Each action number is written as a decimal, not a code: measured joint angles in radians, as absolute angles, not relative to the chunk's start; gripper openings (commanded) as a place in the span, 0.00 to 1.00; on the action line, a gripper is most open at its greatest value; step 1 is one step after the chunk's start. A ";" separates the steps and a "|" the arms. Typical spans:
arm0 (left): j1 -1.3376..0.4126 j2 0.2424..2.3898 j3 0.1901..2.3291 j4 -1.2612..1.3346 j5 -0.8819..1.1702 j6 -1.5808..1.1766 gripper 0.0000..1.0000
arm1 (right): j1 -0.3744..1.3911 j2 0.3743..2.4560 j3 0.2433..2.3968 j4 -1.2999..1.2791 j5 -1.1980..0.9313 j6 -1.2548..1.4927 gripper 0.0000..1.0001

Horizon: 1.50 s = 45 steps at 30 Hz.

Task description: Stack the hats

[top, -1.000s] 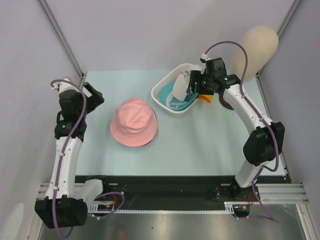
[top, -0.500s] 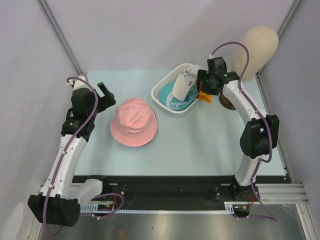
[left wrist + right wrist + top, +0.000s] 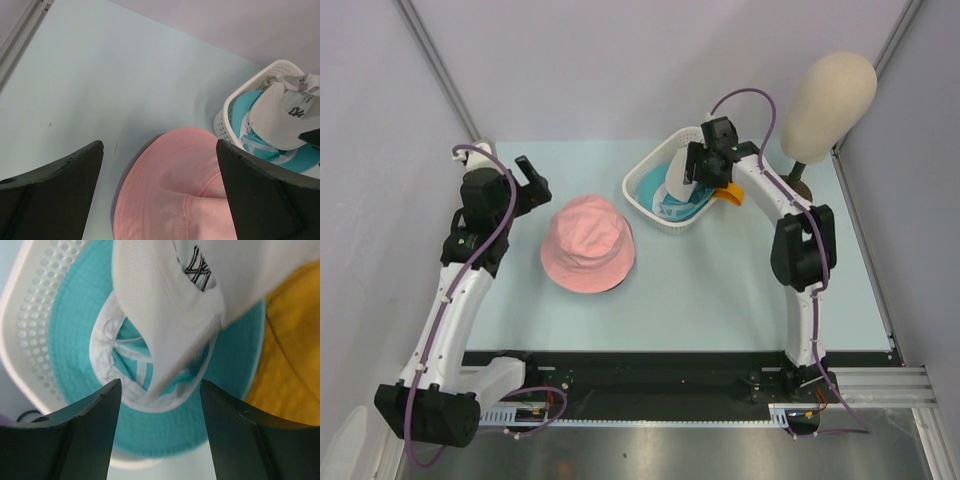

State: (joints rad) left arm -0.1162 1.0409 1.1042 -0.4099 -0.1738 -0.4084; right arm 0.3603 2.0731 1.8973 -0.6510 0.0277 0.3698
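A: Logging claw states first. What is the left claw (image 3: pixel 532 177) doing?

B: It is hovering over the counter (image 3: pixel 720 270) just left of the pink hat (image 3: pixel 587 243), with its jaws standing as wide apart as they go and nothing between them. The pink hat is sitting crown up on the counter, left of centre, apart from the basket (image 3: pixel 630 186).

A: And the right claw (image 3: pixel 160 385)?

B: It is hanging over the white basket at the back of the counter, pointing down into it. Its jaws are standing partly apart and gripping nothing. The brim of the white cap (image 3: pixel 678 178) is showing between them, without touching either finger as far as I can see.

A: Where are the other hats lying?

B: The teal hat (image 3: pixel 655 192) is lying brim up inside the basket with the white cap resting in it. The orange hat (image 3: pixel 731 194) is peeking out at the basket's right side; I cannot tell whether it is inside. The mannequin head (image 3: pixel 832 100) is standing in the far right corner.
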 measured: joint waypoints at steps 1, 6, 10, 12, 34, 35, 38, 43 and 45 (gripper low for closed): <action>-0.116 1.041 1.108 -0.407 -0.174 -0.407 1.00 | 0.360 2.104 1.917 -0.653 0.031 0.370 0.65; -0.117 1.052 1.127 -0.406 -0.173 -0.400 1.00 | 0.360 2.252 2.062 -0.665 0.055 0.361 0.18; -0.131 1.070 1.154 -0.405 -0.172 -0.389 0.96 | 0.356 2.323 2.186 -0.713 0.091 0.352 0.00; -0.148 1.085 1.176 -0.403 -0.170 -0.374 0.96 | 0.355 2.323 2.209 -0.730 0.097 0.337 0.00; -0.671 1.425 1.630 -0.297 0.058 -0.071 1.00 | 0.523 1.592 2.030 -0.922 -0.234 0.052 0.00; -0.682 1.418 1.631 -0.296 0.053 -0.049 1.00 | 0.534 1.575 2.014 -0.937 -0.248 0.049 0.00; -0.722 1.392 1.629 -0.294 0.016 0.012 1.00 | 0.549 1.536 1.965 -0.983 -0.278 0.043 0.00; -0.809 1.354 1.629 -0.286 -0.103 0.117 1.00 | 0.585 1.504 1.927 -1.056 -0.311 0.032 0.00; -0.828 1.352 1.629 -0.282 -0.130 0.150 1.00 | 0.606 1.491 1.927 -1.074 -0.324 0.027 0.00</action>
